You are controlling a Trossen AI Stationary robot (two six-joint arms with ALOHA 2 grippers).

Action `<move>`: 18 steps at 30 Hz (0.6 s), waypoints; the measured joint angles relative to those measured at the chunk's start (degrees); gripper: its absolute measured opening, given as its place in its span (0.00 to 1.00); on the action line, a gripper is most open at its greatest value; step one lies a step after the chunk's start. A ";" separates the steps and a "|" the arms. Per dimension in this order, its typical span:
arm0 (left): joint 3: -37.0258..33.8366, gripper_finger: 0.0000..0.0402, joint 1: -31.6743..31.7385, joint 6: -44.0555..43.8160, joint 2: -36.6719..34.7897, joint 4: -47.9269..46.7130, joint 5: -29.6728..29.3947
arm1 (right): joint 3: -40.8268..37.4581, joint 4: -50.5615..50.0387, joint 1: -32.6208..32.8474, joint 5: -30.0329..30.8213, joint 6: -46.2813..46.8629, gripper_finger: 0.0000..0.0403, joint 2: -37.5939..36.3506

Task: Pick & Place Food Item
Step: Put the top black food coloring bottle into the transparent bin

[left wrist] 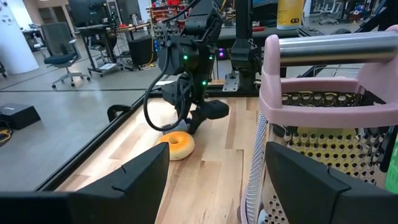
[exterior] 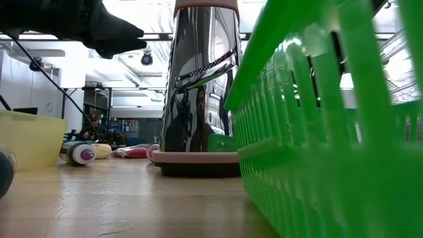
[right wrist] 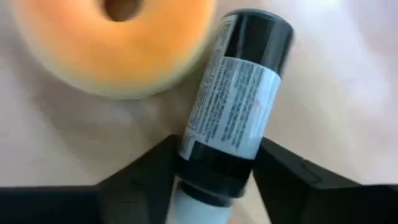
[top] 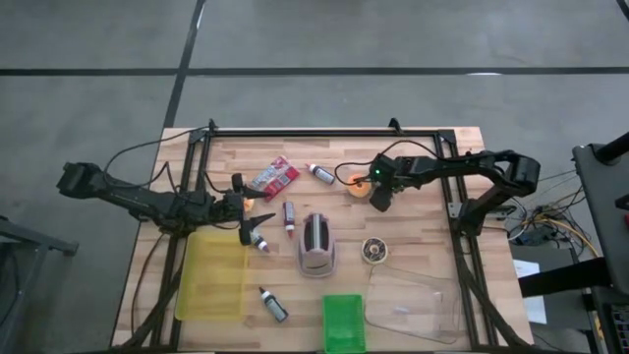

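My right hand is down at the far right of the wooden tabletop, clenched on a black-and-white bottle that sits between its two fingers. The bottle lies against the orange doughnut, the food item, which rests flat on the boards just beside that hand; in the right wrist view the doughnut touches the bottle's dark end. From my left wrist the same doughnut shows on the planks under the other arm.

My left hand hovers near the middle-left of the tabletop, fingers spread apart and grasping nothing, pointed toward the pink-framed metal grater standing upright at centre. A yellow tray lies beside it at the near left, a green basket at the near edge, and a clear tray to its right. A red packet lies at the far side, with small bottles scattered around the grater and a round tin to its right.
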 joint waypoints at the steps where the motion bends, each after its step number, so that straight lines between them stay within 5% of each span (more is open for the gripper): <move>1: 0.00 0.67 0.00 0.01 -0.01 0.00 0.00 | -0.04 -0.23 0.44 0.25 -0.01 0.37 -0.37; 7: 0.00 0.67 -0.02 0.00 -0.01 -0.02 0.00 | -0.07 -0.38 4.11 1.02 -0.52 0.31 -1.17; 18: -0.02 0.67 -0.02 -0.01 -0.01 -0.19 0.02 | 2.23 -8.35 13.75 19.93 3.56 0.31 -2.18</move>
